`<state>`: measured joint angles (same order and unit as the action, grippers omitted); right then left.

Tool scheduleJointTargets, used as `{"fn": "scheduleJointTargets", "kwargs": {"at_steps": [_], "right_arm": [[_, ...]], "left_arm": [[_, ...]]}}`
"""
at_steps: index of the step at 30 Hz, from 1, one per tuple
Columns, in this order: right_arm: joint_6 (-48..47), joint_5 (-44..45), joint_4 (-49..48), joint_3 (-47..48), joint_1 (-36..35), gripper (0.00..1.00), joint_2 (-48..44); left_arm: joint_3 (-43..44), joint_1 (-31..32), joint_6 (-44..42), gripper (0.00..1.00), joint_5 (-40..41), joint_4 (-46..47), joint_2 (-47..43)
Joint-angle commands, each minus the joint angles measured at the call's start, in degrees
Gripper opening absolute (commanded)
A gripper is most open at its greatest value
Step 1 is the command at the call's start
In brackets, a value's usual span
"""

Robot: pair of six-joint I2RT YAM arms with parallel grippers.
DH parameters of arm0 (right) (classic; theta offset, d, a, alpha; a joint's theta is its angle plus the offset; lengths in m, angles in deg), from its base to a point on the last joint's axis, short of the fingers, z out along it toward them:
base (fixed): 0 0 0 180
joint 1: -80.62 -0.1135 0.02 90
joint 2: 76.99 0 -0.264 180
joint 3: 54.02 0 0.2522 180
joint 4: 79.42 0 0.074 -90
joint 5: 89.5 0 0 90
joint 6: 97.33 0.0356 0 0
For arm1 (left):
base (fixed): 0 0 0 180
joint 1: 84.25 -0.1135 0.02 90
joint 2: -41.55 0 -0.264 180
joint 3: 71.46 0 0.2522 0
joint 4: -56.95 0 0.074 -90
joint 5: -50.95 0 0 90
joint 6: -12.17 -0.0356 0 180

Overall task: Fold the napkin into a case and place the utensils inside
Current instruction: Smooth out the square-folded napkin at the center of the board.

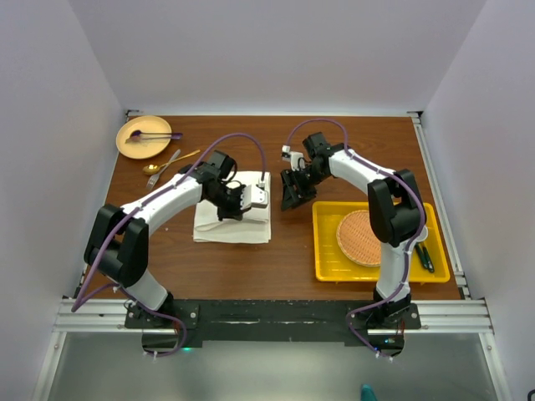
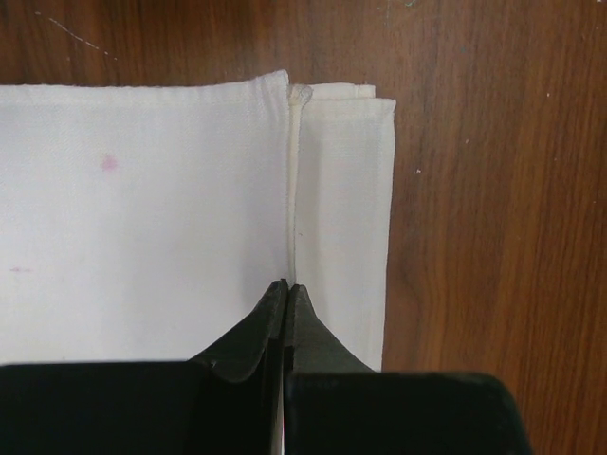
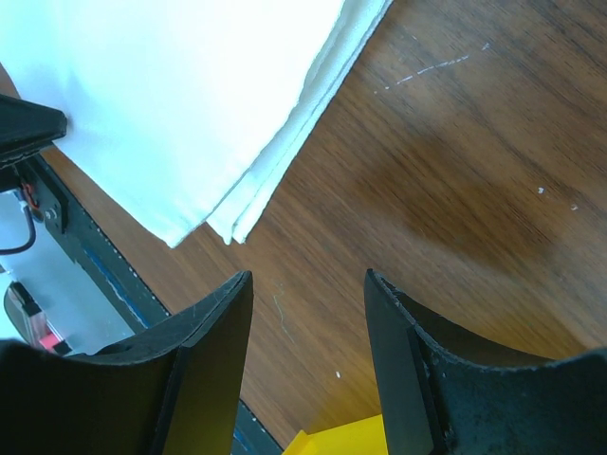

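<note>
My closed left end effector (image 2: 287, 286) is gripping the napkin (image 2: 142, 218), its fold ridge (image 2: 293, 190) running straight ahead; my parted right end effector (image 3: 308, 277) is hovering alongside.

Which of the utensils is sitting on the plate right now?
The purple utensil, lying across the tan plate. The gold spoon lies on the table beside it; the green-handled utensils are in the yellow tray.
</note>
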<state>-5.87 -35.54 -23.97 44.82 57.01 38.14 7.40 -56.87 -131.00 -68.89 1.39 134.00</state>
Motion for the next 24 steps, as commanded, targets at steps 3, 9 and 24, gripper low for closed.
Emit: {"fn": "scheduleJointTargets", "kwargs": {"at_steps": [3, 9, 24], "right_arm": [[0.6, -1.8, -0.5, 1.7, 0.2, 0.54, 0.4], [0.9, -2.1, -0.5, 2.2, 0.1, 0.54, 0.9], [5.7, -10.7, -9.5, -5.8, -0.2, 0.52, -6.1]], "left_arm": [[0.6, -0.3, -1.1, 0.00, -1.9, -4.1, -1.8], [-1.7, -0.1, 0.9, 0.00, -3.4, -2.5, -0.9], [-6.0, -0.4, 10.8, 0.00, -2.4, 12.2, 1.0]]}}
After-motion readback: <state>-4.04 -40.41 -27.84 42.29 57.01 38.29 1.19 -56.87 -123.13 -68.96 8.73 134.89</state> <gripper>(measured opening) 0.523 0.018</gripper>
